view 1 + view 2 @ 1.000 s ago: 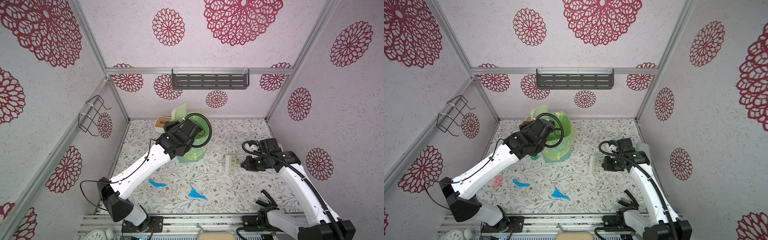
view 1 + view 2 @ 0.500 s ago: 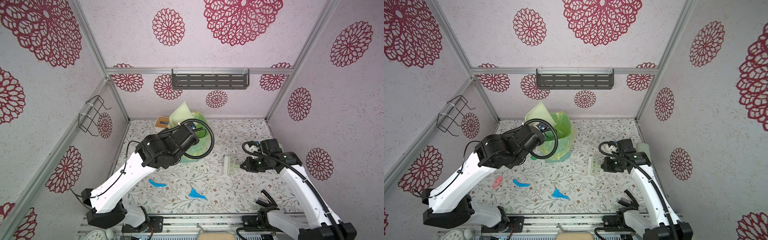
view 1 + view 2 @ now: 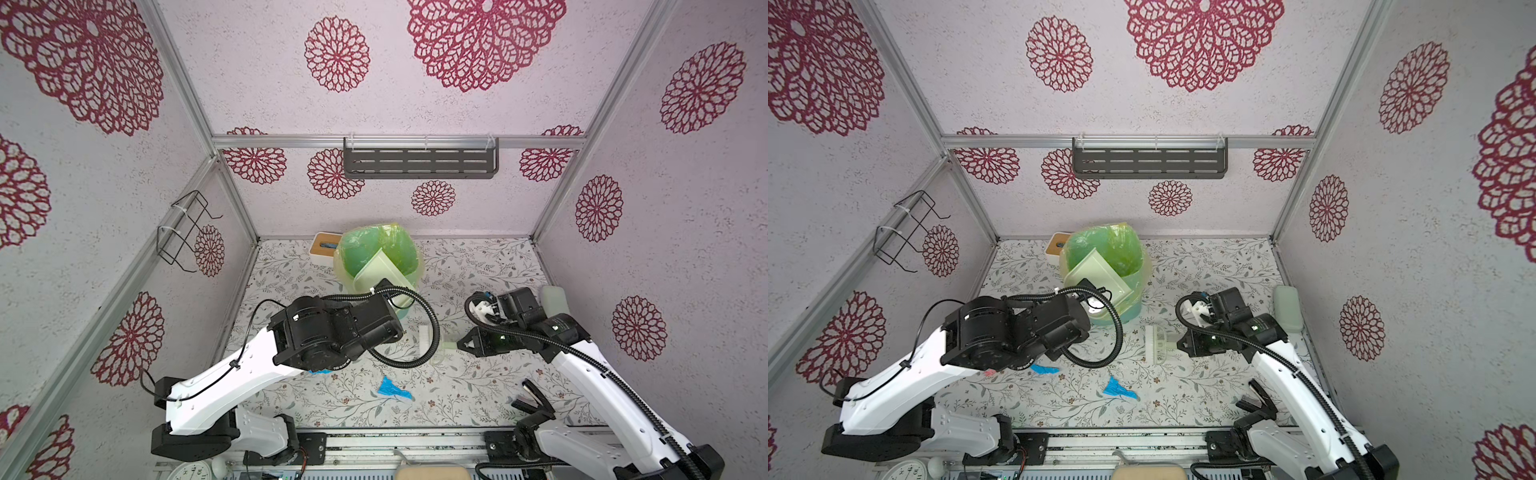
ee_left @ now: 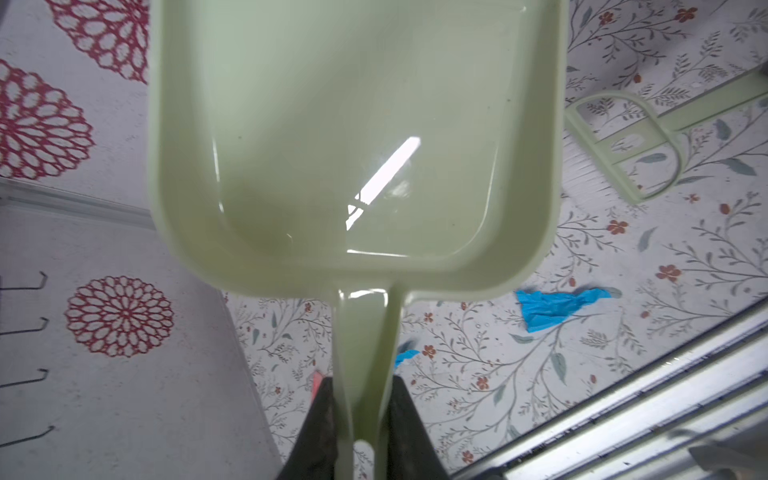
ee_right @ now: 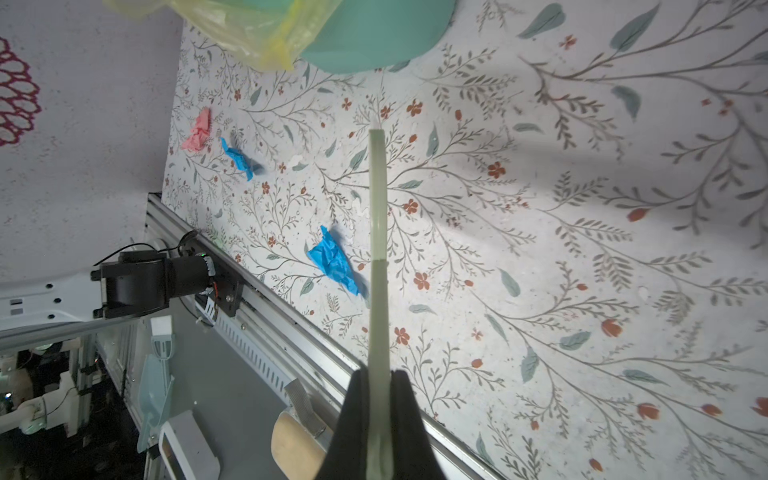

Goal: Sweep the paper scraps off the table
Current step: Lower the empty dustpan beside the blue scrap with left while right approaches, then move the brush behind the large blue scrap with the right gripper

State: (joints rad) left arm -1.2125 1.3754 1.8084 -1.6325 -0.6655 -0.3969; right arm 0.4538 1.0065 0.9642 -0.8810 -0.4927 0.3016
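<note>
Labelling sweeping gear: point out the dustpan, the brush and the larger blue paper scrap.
dustpan [image 4: 353,137], left wrist view, middle of its pan floor.
brush [image 5: 378,316], right wrist view, narrow edge of its handle.
larger blue paper scrap [image 3: 390,390], in a top view, its crumpled middle.

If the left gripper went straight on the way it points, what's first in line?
Probably the lined bin: the dustpan held in the left gripper tips over its rim. Depth is unclear.
</note>
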